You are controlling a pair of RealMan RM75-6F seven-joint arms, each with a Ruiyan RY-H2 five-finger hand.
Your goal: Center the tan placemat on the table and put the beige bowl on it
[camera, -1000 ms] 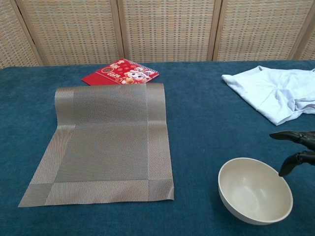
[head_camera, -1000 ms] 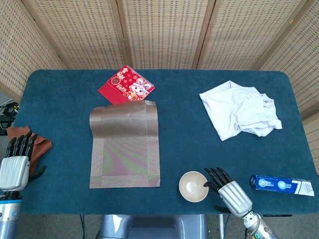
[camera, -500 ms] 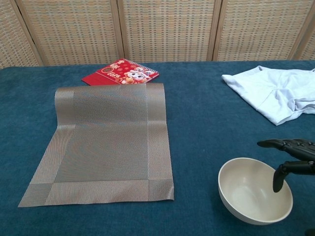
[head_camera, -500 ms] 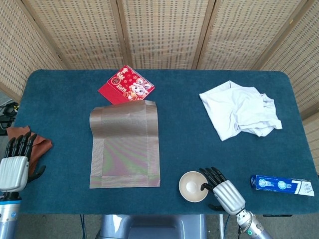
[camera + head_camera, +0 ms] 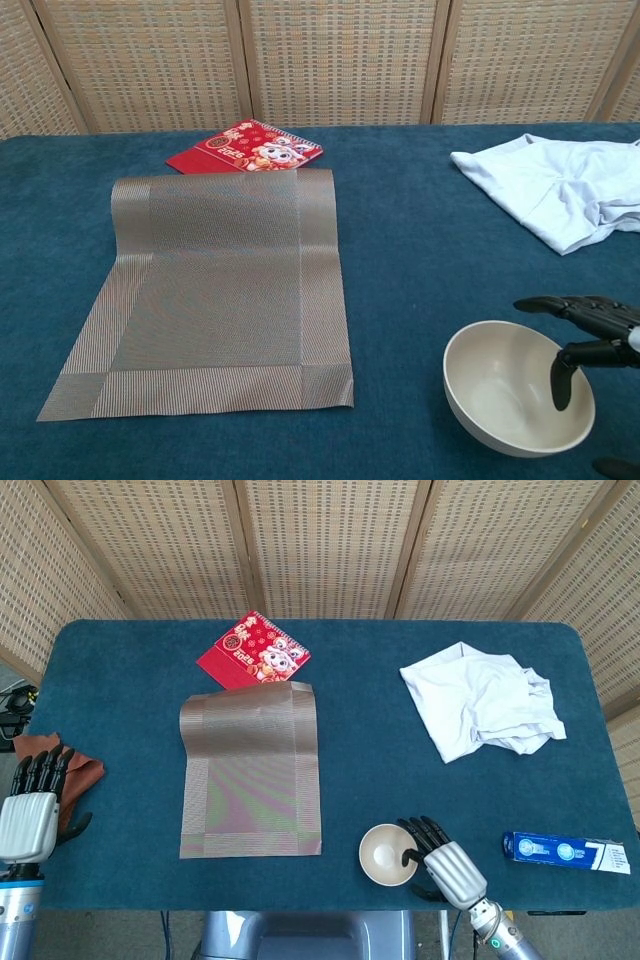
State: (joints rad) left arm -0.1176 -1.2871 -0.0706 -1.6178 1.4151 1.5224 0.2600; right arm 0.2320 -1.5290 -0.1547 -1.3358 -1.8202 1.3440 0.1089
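No legible text anywhere except "2026" on the red booklet. Red booklet (image 5: 253, 650) carried gold characters and cartoon figures, the rest too small to read. Blue box (image 5: 565, 851) had white print and round marks, also unreadable at this resolution.

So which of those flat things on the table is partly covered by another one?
The red booklet. Its near edge is hidden behind the curled far end of the placemat; the blue box lies alone.

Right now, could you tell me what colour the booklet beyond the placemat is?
Red, with cartoon prints; the booklet shows best in the chest view.
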